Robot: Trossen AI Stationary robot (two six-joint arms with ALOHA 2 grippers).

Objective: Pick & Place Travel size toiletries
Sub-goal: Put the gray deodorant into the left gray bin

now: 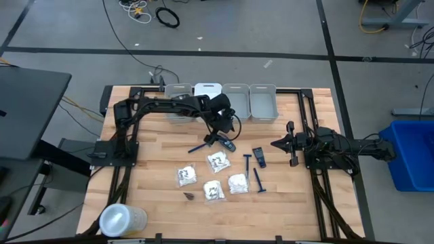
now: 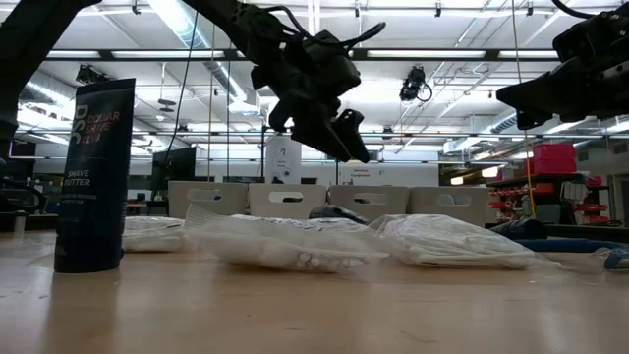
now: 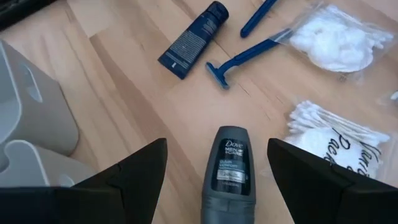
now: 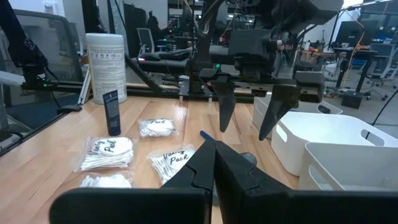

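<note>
High view shows the task hardly begun: the toiletries lie loose at the table (image 1: 156, 203) centre, white packets (image 1: 217, 161), blue razors (image 1: 258, 181) and a dark tube (image 1: 258, 156), while the bins (image 1: 262, 102) at 12 o'clock appear to hold nothing yet. The left tool (image 1: 218, 139) hangs released over a grey Dove stick (image 3: 227, 169); only the left wrist view shows it lying between the spread fingers, not gripped. The right tool (image 1: 277, 144) waits clenched at 3 o'clock.
</note>
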